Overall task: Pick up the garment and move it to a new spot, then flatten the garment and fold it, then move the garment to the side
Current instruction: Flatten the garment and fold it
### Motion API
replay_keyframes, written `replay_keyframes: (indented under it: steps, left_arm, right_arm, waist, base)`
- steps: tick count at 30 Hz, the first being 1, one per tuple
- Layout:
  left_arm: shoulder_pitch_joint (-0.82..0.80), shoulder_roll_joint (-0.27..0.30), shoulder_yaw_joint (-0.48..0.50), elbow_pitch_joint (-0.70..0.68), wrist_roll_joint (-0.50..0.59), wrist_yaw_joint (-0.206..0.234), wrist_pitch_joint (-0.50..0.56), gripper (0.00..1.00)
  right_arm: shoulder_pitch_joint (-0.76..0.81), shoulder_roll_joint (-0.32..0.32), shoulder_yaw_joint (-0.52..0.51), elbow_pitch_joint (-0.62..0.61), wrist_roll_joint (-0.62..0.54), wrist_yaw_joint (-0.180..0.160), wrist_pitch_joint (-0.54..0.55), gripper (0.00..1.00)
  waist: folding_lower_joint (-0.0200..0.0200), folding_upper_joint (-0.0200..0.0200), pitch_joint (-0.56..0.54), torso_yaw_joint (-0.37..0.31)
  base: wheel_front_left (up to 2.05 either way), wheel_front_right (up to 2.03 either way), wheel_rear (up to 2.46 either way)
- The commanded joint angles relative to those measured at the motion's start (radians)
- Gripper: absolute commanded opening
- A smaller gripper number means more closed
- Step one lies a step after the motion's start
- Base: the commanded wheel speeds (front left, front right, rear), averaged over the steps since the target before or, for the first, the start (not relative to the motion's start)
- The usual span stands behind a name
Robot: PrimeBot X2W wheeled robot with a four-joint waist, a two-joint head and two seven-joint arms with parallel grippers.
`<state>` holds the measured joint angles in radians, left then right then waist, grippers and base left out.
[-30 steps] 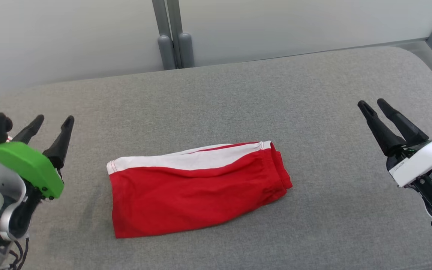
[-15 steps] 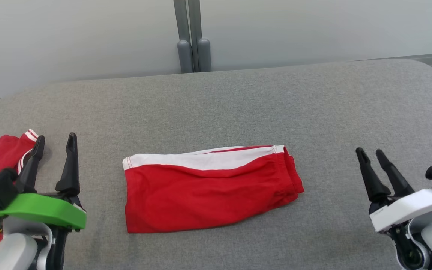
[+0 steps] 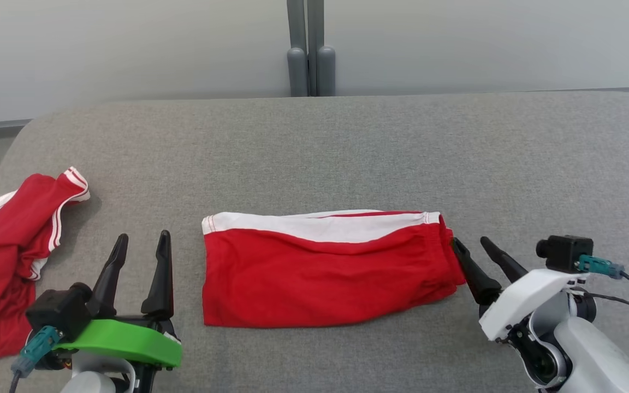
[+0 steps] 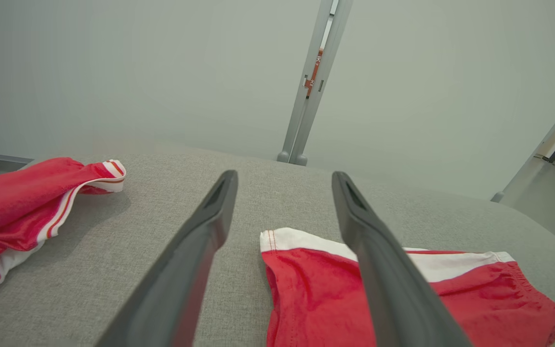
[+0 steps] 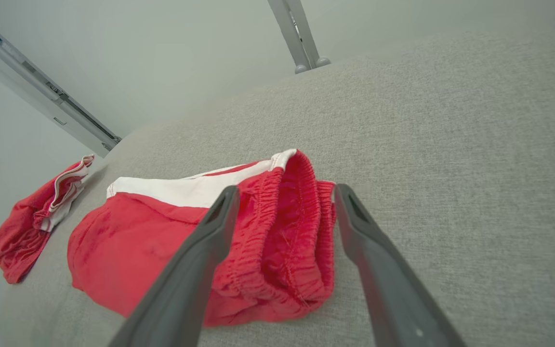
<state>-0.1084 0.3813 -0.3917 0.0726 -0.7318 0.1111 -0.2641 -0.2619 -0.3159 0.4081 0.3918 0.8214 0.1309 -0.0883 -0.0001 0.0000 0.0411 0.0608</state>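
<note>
Right gripper (image 3: 470, 241) has come in from way off to the elastic end of the folded shorts (image 3: 325, 273), mid-table (image 3: 347, 147), so I'd guess the move-aside grab is next. Its jaws are spread wide, just short of that end, with nothing pinched. Left gripper (image 3: 144, 237) is spread and empty too, near the other end.

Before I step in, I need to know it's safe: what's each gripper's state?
Left gripper: open, empty.
Right gripper: open beside the waistband end of the shorts, not clamped.
</note>
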Motion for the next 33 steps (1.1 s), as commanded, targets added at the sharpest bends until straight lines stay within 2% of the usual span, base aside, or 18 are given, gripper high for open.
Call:
replay_keyframes:
  steps: [1, 6, 14, 21, 28, 30, 31, 33]
  left_arm:
    - [-0.004, -0.010, 0.004, 0.010, 0.016, -0.011, 0.000, 1.00]
    - [-0.019, -0.042, 0.013, 0.044, 0.032, -0.044, 0.000, 1.00]
    - [-0.032, -0.076, 0.036, 0.086, 0.051, -0.076, 0.000, 1.00]
    - [-0.046, -0.095, 0.042, 0.109, 0.071, -0.094, 0.000, 1.00]
    - [-0.060, -0.104, 0.038, 0.132, 0.083, -0.109, 0.000, 1.00]
    - [-0.064, -0.106, 0.037, 0.138, 0.085, -0.111, 0.000, 1.00]
    - [-0.067, -0.107, 0.037, 0.140, 0.085, -0.112, 0.000, 1.00]
    - [-0.069, -0.109, 0.036, 0.145, 0.087, -0.116, 0.000, 1.00]
  right_arm:
    - [-0.018, 0.008, 0.000, 0.020, -0.015, 0.000, 0.017, 1.00]
    - [-0.052, 0.034, -0.021, 0.095, -0.068, 0.000, 0.068, 1.00]
    - [-0.069, 0.087, -0.121, 0.191, -0.133, 0.000, 0.111, 1.00]
    - [-0.084, 0.115, -0.158, 0.241, -0.137, 0.000, 0.172, 1.00]
    - [-0.096, 0.154, -0.178, 0.311, -0.101, -0.001, 0.284, 1.00]
    - [-0.104, 0.165, -0.176, 0.308, -0.087, -0.001, 0.298, 0.80]
    - [-0.108, 0.169, -0.173, 0.303, -0.079, -0.001, 0.303, 0.47]
    - [-0.118, 0.175, -0.167, 0.290, -0.062, -0.001, 0.307, 0.30]
  waist:
    - [0.0001, 0.0000, 0.005, 0.018]
    - [0.0001, 0.0000, 0.015, 0.045]
    - [0.0001, 0.0000, 0.042, 0.069]
    - [0.0001, 0.0000, 0.064, 0.073]
    - [0.0001, 0.0000, 0.077, 0.078]
    - [0.0001, 0.0000, 0.079, 0.081]
    - [0.0001, 0.0000, 0.080, 0.083]
    - [0.0001, 0.0000, 0.080, 0.086]
  base:
    - [0.00, 0.00, 0.00]
    - [0.00, 0.00, 0.00]
    - [0.00, 0.00, 0.00]
    - [0.00, 0.00, 0.00]
    - [0.00, 0.00, 0.00]
    - [0.00, 0.00, 0.00]
    - [0.00, 0.00, 0.00]
    - [0.00, 0.00, 0.00]
